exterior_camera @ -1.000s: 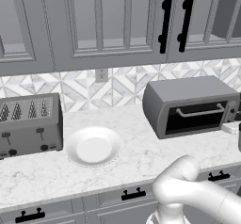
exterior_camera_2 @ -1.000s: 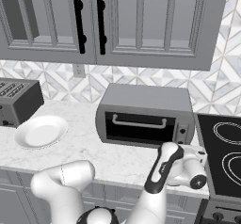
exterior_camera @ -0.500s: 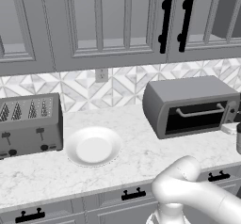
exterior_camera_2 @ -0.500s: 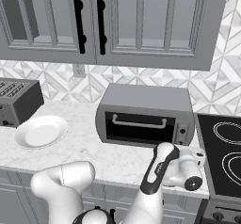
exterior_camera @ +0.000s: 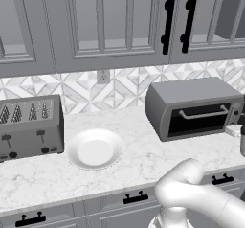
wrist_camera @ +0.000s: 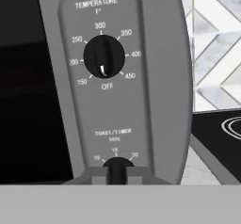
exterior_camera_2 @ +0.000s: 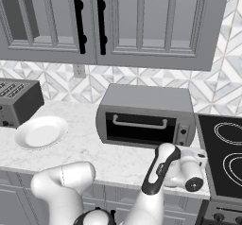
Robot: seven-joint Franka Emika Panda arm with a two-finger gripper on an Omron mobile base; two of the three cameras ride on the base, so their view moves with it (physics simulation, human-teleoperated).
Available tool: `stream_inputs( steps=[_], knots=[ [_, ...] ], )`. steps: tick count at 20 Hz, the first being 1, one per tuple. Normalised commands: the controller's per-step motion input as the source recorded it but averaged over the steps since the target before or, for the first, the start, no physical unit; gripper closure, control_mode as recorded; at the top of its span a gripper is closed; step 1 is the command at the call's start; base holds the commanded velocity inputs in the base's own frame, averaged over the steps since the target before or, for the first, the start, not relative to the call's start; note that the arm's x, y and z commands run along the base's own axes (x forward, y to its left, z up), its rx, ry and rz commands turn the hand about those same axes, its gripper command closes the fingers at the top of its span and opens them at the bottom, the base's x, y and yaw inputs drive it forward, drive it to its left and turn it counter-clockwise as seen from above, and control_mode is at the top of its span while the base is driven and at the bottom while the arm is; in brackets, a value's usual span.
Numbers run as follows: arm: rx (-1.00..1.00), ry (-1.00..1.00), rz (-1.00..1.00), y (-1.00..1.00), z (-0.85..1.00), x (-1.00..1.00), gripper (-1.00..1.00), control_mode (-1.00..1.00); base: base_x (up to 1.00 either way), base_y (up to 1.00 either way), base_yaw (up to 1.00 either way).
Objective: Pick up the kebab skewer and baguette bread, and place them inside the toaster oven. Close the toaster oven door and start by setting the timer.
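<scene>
Grey metal forms the body of the toaster oven (exterior_camera_2: 146, 120), which is set on the marble bench (exterior_camera: 143, 162) against the tiled backsplash, to the right of a white plate (exterior_camera: 94, 149) and well apart from the slotted toaster (exterior_camera: 29, 126) at the far left. The toaster oven door (exterior_camera_2: 140, 127) is seen closed, its thin silver bar handle lying across the top of the dark glass; nothing can be made out through the window, so the contents of the oven cannot be told. The plate is seen bare. In the hand view, the knob panel (wrist_camera: 117, 77) is presented at close range: the upper temperature knob (wrist_camera: 104, 56) is marked from 150 to 450, with its white pointer directed near OFF. Below it, the toast/timer knob (wrist_camera: 117, 164) is found at the bottom edge, and the pincer (wrist_camera: 117, 175) is closed tightly on this knob, one finger at either side. A black stovetop (exterior_camera_2: 224, 155) is located just beside the oven at the right.
</scene>
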Motion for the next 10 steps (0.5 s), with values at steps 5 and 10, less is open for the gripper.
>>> stream_inputs(
  steps=[5, 10],
  knots=[
    [0.0, 0.0, 0.0, 0.05, 0.0, 0.28, 1.0, -1.0, 0.0, 0.0, 0.0],
    [0.0, 0.0, 0.0, 0.12, 0.0, 0.14, 1.0, -1.0, 0.0, 0.0, 0.0]
  ],
)
